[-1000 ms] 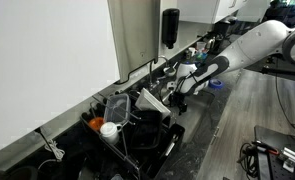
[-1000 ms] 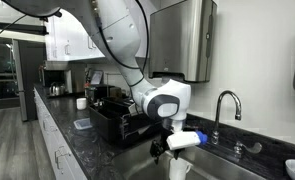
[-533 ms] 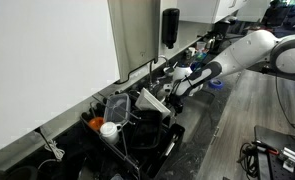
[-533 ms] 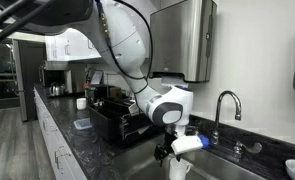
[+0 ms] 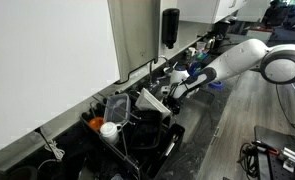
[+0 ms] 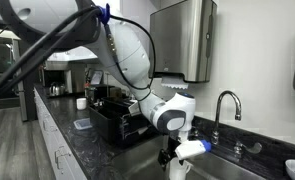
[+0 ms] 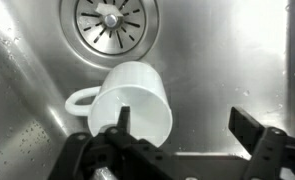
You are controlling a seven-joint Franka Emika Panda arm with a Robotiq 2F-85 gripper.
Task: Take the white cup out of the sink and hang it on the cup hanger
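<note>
One dark counter point(image 6: 55, 140) carries the whole setup, w/ the sink point(image 6: 242, 170) recessed in it and a faucet point(image 6: 223, 106) at the rear rim. The white arm point(image 6: 127, 55) bends over from above and reaches down into the basin. The same arm point(image 5: 242, 58) shows in both exterior views.

The rack point(image 6: 107, 120), black wire, stands on the counter beside the sink, well apart from the cup. In an exterior view the rack point(image 5: 137, 130) holds mixed items, incl. a flat white piece point(image 5: 152, 101). The rest includes a clear plastic container and a white mug.

The gripper point(image 6: 175, 157) sits low in the sink, directly over the cup point(image 6: 179, 171), of which only part shows beneath it. In the wrist view the gripper point(image 7: 187, 128) has its jaws spread wide — not gripping anything. One finger point(image 7: 124, 125) overlaps the cup's near side, but contact cannot be confirmed. The other finger point(image 7: 252, 128) is over bare sink floor point(image 7: 227, 60), clear of the cup.

The cup point(image 7: 137, 95) rests on the sink floor just beside the drain point(image 7: 109, 18), so it is not on the rack. Its handle point(image 7: 80, 100) points sideways toward the sink wall. Its opening is visible, facing up — the cup is upright.
</note>
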